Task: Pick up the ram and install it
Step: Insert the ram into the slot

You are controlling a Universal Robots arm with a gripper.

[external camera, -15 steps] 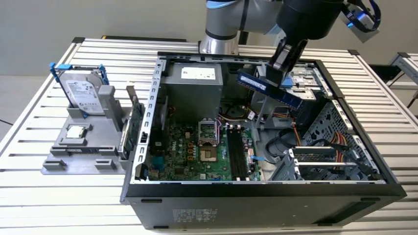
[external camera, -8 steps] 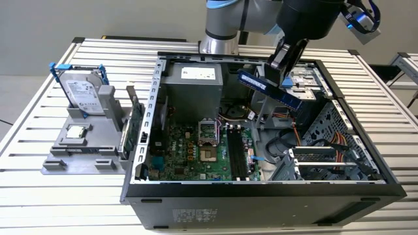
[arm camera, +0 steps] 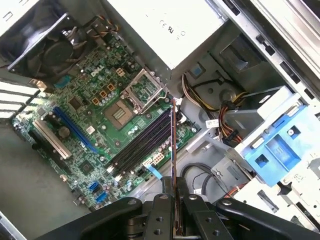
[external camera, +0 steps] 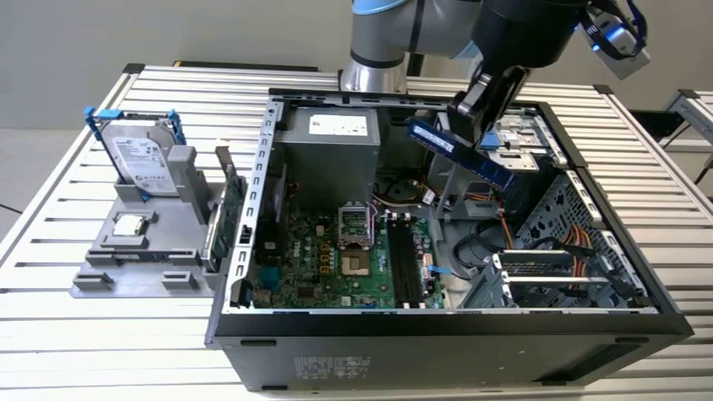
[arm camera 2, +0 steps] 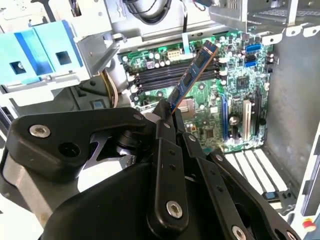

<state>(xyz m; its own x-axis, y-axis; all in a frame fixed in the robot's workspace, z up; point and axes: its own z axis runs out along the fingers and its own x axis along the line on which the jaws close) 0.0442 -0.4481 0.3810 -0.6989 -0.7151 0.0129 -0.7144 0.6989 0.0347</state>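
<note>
The claw (arm camera 2: 165,113) is closed tight on the ram (arm camera 2: 192,74), holding it above the open computer box (external camera: 446,355) with a green board (external camera: 323,261) inside.

Loses the arm (external camera: 385,38) past the top edge of the exterior view, upper middle of the frame. Hides the held end of the ram (arm camera 2: 192,75) inside the gripper (arm camera 2: 166,109) in both wrist views (black fingers closed over it). Crops the table (external camera: 67,334) at the exterior view's left, right and bottom edges. Leaves the memory slots (external camera: 403,255) there too small to tell latches apart.
</note>
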